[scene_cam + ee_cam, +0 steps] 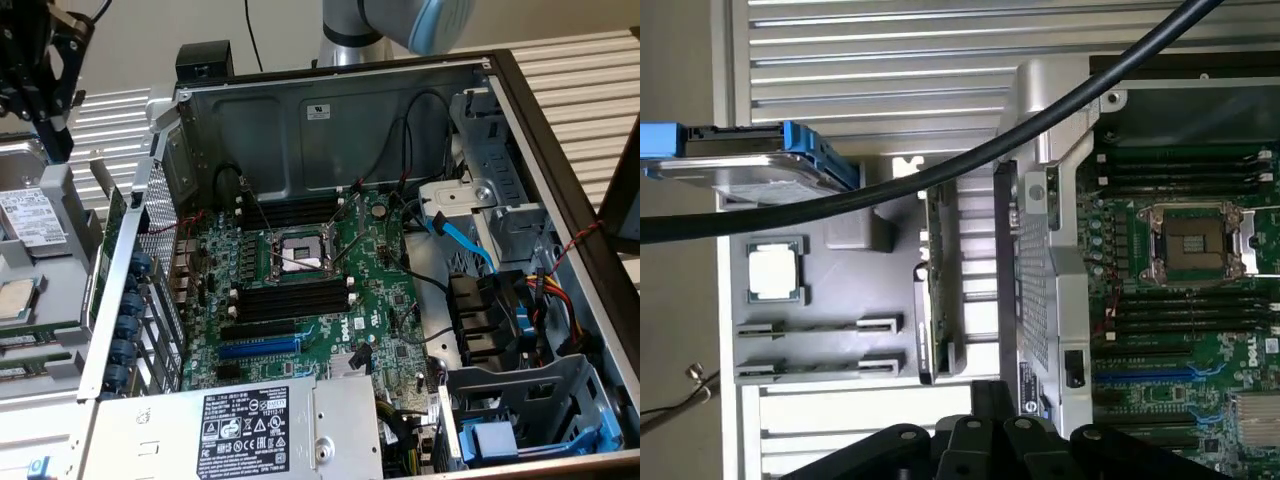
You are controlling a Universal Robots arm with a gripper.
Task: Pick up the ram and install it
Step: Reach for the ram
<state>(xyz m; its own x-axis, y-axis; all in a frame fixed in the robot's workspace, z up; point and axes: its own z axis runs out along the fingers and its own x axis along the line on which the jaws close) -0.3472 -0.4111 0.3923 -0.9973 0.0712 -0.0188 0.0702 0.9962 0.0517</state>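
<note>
Clenched fingers (pixel 54 138), nothing seen in them, hovering over parts tray (pixel 830 285) outside the PC case (pixel 330 110). Ram (pixel 937 285) sitting in tray's holders next to CPU, not picked up. Mobo slots (pixel 292 301) bare: 0 of 2 steps done.

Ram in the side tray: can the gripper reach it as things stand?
Probably yes. The gripper hangs above the tray, outside the case, and nothing lies over the ram; the hard drive and CPU sit beside it. Its jaws are shut, though.
</note>
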